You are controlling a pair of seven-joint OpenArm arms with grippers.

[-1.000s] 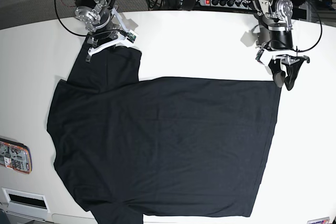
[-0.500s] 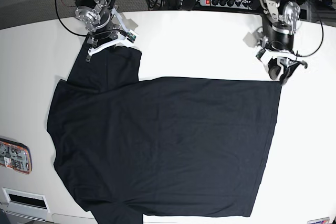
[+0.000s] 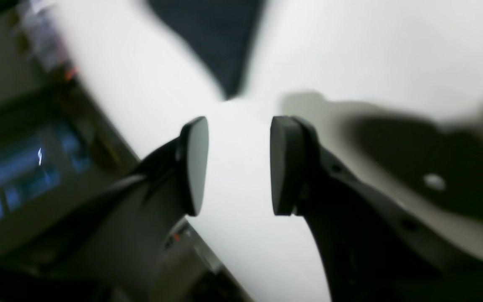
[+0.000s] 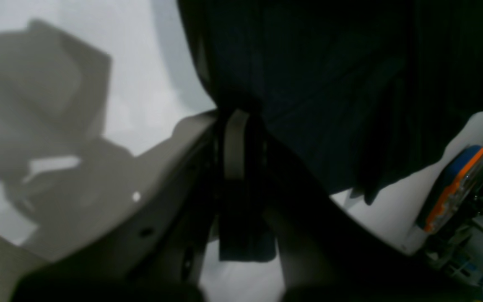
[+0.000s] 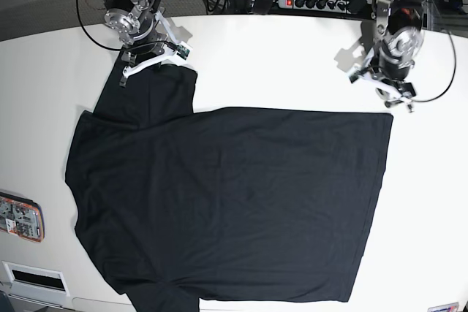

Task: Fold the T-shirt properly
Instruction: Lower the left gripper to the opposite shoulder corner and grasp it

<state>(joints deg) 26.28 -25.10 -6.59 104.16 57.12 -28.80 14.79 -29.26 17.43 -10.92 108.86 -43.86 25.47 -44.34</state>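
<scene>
We see a large plain black soft cloth T-shirt (image 5: 227, 202) spread flat on the white counter (image 5: 292, 63). Its long axis runs across the base view, hem toward the left arm, collar and sleeves toward the right arm. We judge it light, limp and easily rumpled, best taken by pinching hem corners or sleeve edges. The right claw (image 4: 241, 147) is clenched on the cloth of the far sleeve. The left claw (image 3: 238, 165) hangs released above bare counter, just off the hem corner, gripping nothing.
</scene>
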